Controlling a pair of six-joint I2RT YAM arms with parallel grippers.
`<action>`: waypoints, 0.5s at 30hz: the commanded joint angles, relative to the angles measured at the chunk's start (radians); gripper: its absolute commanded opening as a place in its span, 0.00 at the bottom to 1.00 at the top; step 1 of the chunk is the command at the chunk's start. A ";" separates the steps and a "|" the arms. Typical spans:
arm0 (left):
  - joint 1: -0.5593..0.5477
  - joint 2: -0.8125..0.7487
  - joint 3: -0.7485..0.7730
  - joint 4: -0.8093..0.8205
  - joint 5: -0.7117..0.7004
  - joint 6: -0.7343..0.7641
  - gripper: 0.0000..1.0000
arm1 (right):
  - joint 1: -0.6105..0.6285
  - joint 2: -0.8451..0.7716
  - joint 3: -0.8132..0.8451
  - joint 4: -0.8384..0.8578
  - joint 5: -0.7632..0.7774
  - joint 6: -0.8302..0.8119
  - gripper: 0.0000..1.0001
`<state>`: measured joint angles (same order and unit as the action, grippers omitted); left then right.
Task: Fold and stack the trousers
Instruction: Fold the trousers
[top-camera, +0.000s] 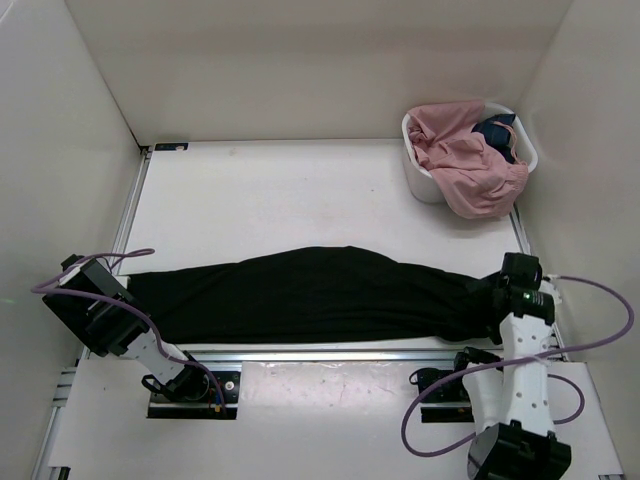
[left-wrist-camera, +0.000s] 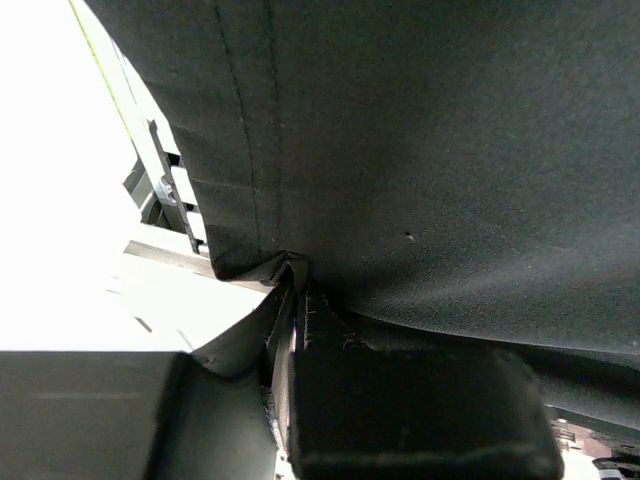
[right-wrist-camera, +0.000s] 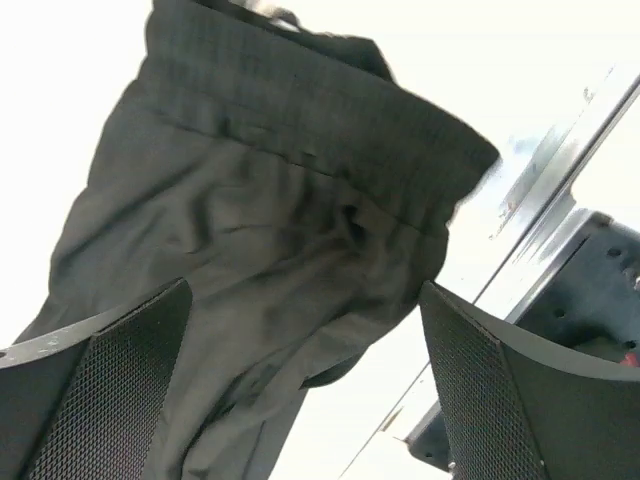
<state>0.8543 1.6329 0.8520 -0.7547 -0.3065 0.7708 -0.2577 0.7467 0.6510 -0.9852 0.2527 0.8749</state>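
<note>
Where the white table (top-camera: 270, 190) runs along its near edge, the black trousers (top-camera: 310, 295) lie stretched flat in one long band. They reach almost from the left edge to the right edge, just behind the metal rail (top-camera: 330, 355) at the front. Their gathered, creased waistband (right-wrist-camera: 330, 120) points to the right edge, and the stitched hem (left-wrist-camera: 245, 190) of the leg end points to the left. Well apart from them, in the far right corner, stands a white basket (top-camera: 425, 182). It is heaped with pink garments (top-camera: 470, 165) that spill over its rim, and something dark blue (top-camera: 497, 130) is tucked at the back. The left gripper (left-wrist-camera: 288, 320) sits at the left end of the trousers, its fingers pressed together on a corner of the hem. The cloth rises out of the pinch and fills the left wrist view. The right gripper (right-wrist-camera: 310, 400) is at the right end, by the waistband, with its fingers (right-wrist-camera: 100, 400) spread wide. The waistband shows between them, but whether either pad touches the cloth cannot be told.
</note>
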 joint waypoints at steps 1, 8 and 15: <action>0.008 -0.008 0.013 0.006 0.004 0.013 0.18 | -0.009 -0.035 -0.111 -0.009 -0.025 0.149 0.99; 0.008 -0.008 0.032 -0.003 -0.005 0.013 0.19 | -0.040 0.213 -0.185 0.264 -0.012 0.127 0.99; 0.008 0.002 0.051 -0.012 -0.005 0.004 0.20 | -0.075 0.330 -0.260 0.580 0.010 0.127 0.95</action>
<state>0.8547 1.6329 0.8673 -0.7609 -0.3069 0.7746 -0.3164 1.0183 0.4572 -0.7712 0.2207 0.9775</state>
